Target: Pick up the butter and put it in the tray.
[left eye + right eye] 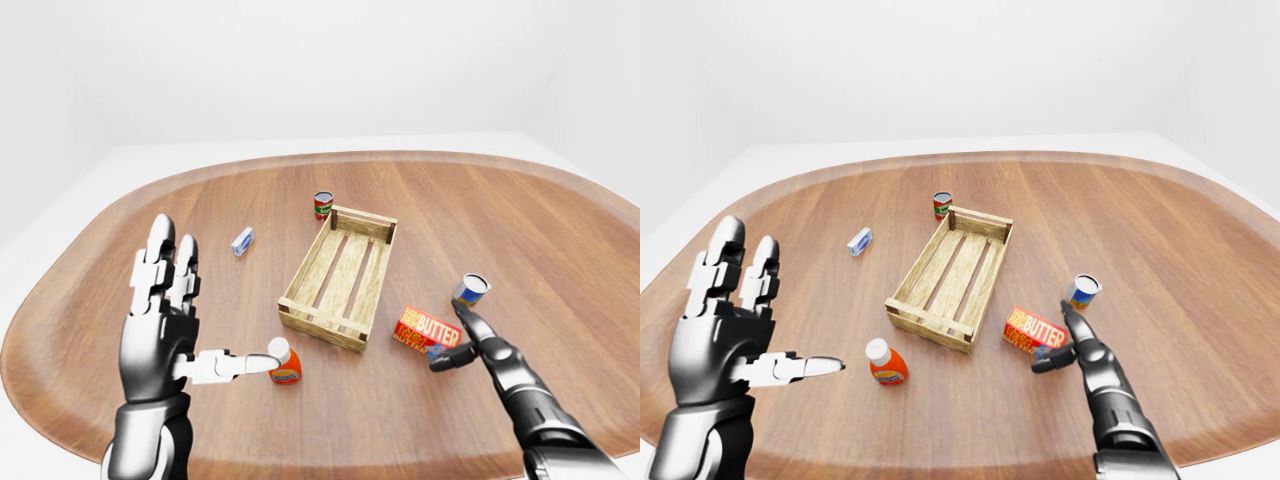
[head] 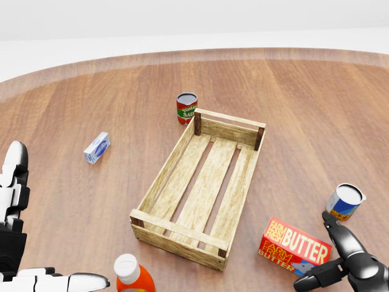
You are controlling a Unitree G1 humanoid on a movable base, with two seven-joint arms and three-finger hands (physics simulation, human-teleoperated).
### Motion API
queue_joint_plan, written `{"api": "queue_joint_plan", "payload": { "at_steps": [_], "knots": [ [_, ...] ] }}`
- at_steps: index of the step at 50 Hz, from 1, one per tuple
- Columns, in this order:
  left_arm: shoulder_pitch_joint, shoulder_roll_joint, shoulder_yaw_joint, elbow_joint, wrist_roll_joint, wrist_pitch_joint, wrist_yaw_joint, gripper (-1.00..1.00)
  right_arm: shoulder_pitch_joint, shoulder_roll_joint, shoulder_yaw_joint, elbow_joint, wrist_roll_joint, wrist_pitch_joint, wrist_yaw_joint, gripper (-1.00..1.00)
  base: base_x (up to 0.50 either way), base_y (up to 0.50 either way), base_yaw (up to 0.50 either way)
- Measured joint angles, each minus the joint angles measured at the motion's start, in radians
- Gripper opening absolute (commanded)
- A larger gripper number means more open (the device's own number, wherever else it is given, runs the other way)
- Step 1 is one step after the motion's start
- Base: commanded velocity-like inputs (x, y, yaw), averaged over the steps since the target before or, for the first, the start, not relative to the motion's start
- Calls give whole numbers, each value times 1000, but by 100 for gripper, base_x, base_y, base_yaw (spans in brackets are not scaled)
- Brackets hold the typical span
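One large oval table of reddish-brown wood (image 1: 560, 250) carries everything, standing in a plain white room with pale walls and floor. One slatted crate-style tray of light wood (image 2: 202, 185) lies up and to the left of the right hand (image 1: 1072, 345) in the head view, its long axis running from lower left to upper right. One red and yellow butter box (image 2: 294, 246) lies flat just left of that hand, label up, its long axis running from upper left to lower right in the head view, its far end close to the tray's near right corner. The right hand's fingers are spread apart: one reaches up past the box's right end, the thumb lies along its lower right corner, and nothing is gripped. The left hand (image 1: 165, 320) is raised, palm open, fingers wide and empty, well apart from the butter. Two cans stand upright: one blue and yellow can (image 2: 344, 202) just above the right hand, one red-labelled can (image 2: 186, 108) beyond the tray's far end. One orange bottle with a white cap (image 1: 884, 364) stands beside the left thumb. One small blue and white carton (image 2: 96, 148) lies alone left of the tray.
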Motion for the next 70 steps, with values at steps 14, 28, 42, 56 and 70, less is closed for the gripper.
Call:
{"api": "queue_joint_plan", "payload": {
  "at_steps": [14,28,42,56,70],
  "knots": [
    [1,0,2,-2,-1,0,-1,100,-34,8,5,27,0,5,-12,100,0,0,0],
    [-1,0,6,-4,-5,0,-3,100,-57,21,17,51,-25,16,-48,100,0,0,0],
    [-2,0,14,-9,-10,0,-6,100,-74,44,29,78,-81,16,-81,100,0,0,0],
    [-6,0,17,-2,-11,0,-5,100,-61,57,36,90,-105,16,-84,-100,0,0,0],
    [-4,0,13,1,-9,0,-4,100,-55,60,34,87,-117,16,-67,-100,0,0,0]
  ]
}}
